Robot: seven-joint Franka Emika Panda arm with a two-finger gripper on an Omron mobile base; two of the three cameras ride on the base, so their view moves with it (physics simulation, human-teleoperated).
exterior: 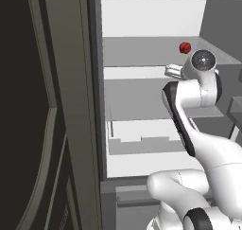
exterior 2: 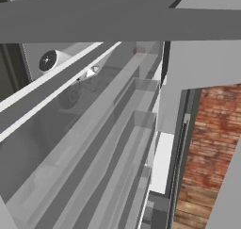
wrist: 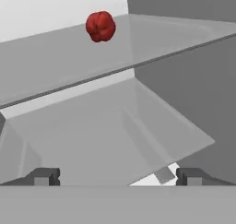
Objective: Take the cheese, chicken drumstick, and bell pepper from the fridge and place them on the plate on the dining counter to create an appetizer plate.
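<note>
Hand has its two fingers wide apart and holds nothing. Up ahead, well apart from it, the red bell pepper sits on a glass shelf inside the fridge.

From my left base view the arm's own wrist hides the gripper inside the fridge, the right base view gives me the bell pepper only as a faint reddish blur behind a glass shelf.
</note>
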